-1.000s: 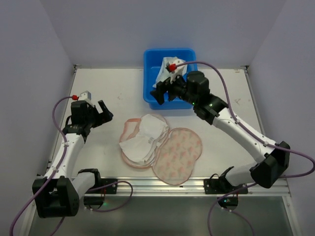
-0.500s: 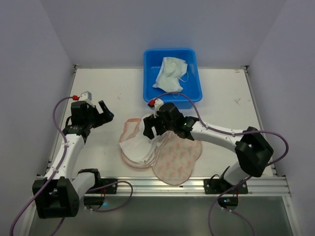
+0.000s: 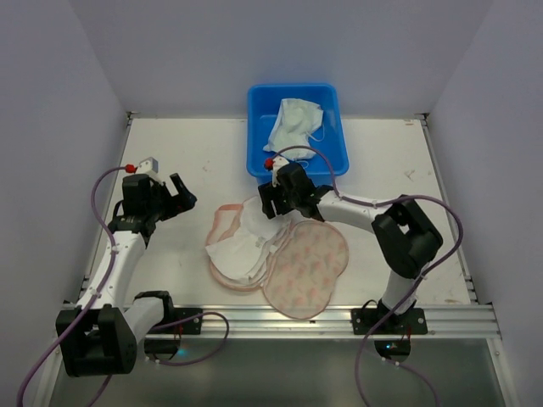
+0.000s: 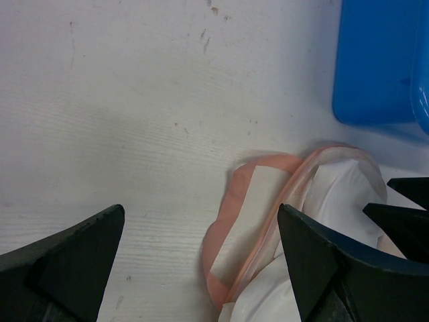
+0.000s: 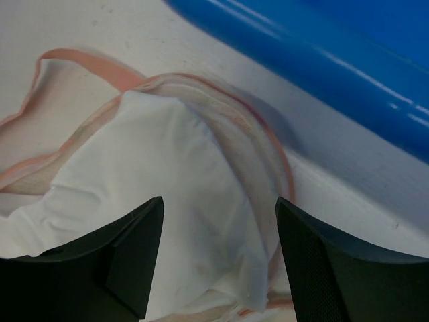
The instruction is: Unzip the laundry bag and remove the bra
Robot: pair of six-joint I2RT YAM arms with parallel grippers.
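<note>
Softly crumpled, the white bra (image 3: 293, 125) lies in the glossy blue tub (image 3: 255, 136).

No word, label, brand or number can be read in any view. The orange-pink print on the laundry bag (image 3: 310, 259) shows only as blurred pattern, not as legible writing.

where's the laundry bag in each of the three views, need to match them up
Top external: laundry bag lies open at the middle of the table, on the near side of the blue tub.
Left wrist: laundry bag at lower right, pink edge curling left.
Right wrist: laundry bag fills the left and middle, white lining up.
Shared landmark: the blue tub, top right in both wrist views.
</note>
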